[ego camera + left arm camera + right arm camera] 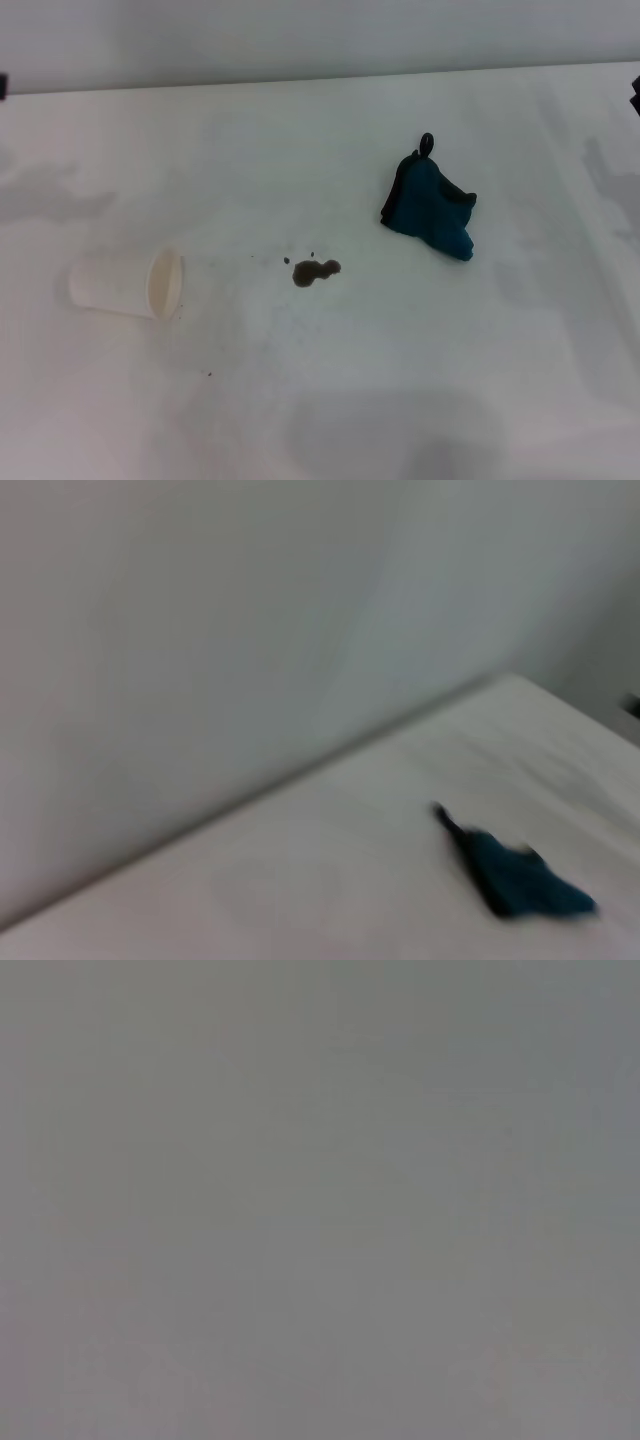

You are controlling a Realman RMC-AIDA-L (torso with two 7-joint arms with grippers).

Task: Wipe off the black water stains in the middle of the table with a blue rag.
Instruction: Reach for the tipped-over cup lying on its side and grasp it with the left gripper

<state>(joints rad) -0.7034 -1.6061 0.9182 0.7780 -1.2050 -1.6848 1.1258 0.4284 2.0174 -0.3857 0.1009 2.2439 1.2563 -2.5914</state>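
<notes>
I'm at the very start: the blue rag [430, 208] lies bunched on the table [400, 380], untouched, and nothing has been wiped. The black stain [314, 270] sits near the middle of the table, a small blob stretched roughly side to side, with a few specks toward the tipped white cup [128, 284] on my left. The rag is well apart from it, farther back and to my right, its long axis running from a dark loop at the far end down toward my right. Neither gripper shows in any view, so I cannot tell their jaws. Next, I think, the right arm should reach the rag
</notes>
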